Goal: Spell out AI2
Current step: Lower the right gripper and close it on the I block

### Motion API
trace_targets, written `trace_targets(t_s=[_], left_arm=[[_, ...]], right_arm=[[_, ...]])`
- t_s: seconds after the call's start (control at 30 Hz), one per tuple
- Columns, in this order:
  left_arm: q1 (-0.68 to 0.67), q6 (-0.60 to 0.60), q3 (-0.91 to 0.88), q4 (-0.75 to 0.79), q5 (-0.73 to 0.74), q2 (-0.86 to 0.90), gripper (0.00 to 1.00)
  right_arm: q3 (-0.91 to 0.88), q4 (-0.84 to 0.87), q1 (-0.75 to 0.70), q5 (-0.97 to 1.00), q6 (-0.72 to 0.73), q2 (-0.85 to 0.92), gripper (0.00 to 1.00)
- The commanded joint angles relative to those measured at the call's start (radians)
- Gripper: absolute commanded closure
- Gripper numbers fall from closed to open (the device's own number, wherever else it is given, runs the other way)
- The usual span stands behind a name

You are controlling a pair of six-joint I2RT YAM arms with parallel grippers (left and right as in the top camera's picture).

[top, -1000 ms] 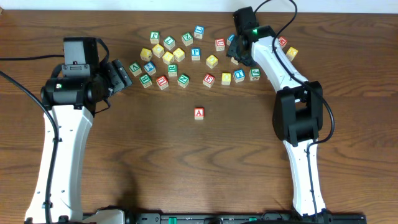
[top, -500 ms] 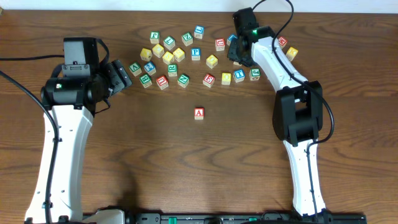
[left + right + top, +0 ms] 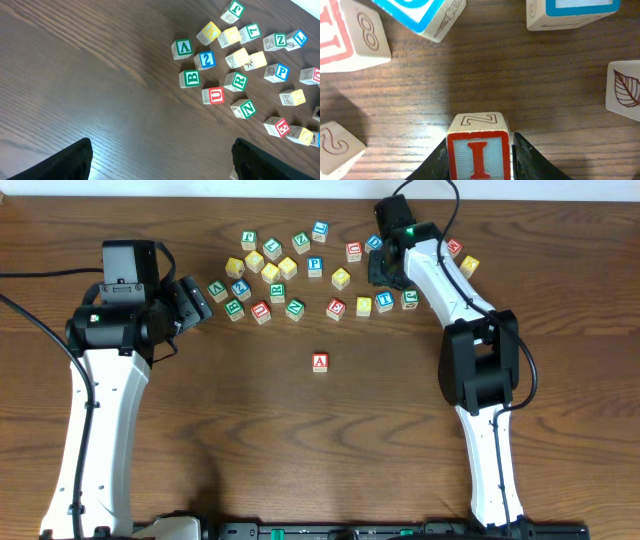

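Shifted nearer, my right gripper opens around the red-lettered wooden I block, bare brown wooden table just beyond, left gripper gaping, empty.

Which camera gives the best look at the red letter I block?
Right wrist: the I block sits close-up between the fingers of the right gripper. Overhead, that gripper hides it; the left wrist view misses it.

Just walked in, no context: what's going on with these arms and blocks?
The right pincer is loosely around a wooden cube with a red letter I, among the scattered letter cubes at the far side of the wooden table. A wooden cube with a red A sits alone mid-table. The left pincer hangs open and empty beside the pile.
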Motion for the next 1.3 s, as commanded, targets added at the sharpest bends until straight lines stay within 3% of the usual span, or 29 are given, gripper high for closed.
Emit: trace_targets(t_s=[0.0, 0.1, 0.23, 0.87, 1.07, 1.27], left_arm=[[0.003, -0.001, 0.004, -0.002, -0.006, 0.01, 0.12], [0.003, -0.002, 0.004, -0.002, -0.006, 0.01, 0.12], [0.003, -0.002, 0.004, -0.003, -0.006, 0.01, 0.12], [0.003, -0.002, 0.004, -0.002, -0.006, 0.01, 0.12], [0.003, -0.002, 0.004, -0.001, -0.006, 0.01, 0.12], [0.003, -0.002, 0.004, 0.006, -0.006, 0.013, 0.12]], right_arm=[[-0.005, -0.011, 0.006, 0.001, -0.063, -0.003, 0.63], [-0.005, -0.012, 0.006, 0.001, -0.063, -0.003, 0.53], [-0.005, -0.008, 0.006, 0.002, -0.063, -0.003, 0.48], [-0.033, 0.078, 0.006, -0.003, -0.092, -0.001, 0.55], [-0.033, 0.072, 0.006, -0.011, -0.084, -0.001, 0.71], [-0.016, 0.049, 0.006, -0.011, -0.084, -0.014, 0.81]])
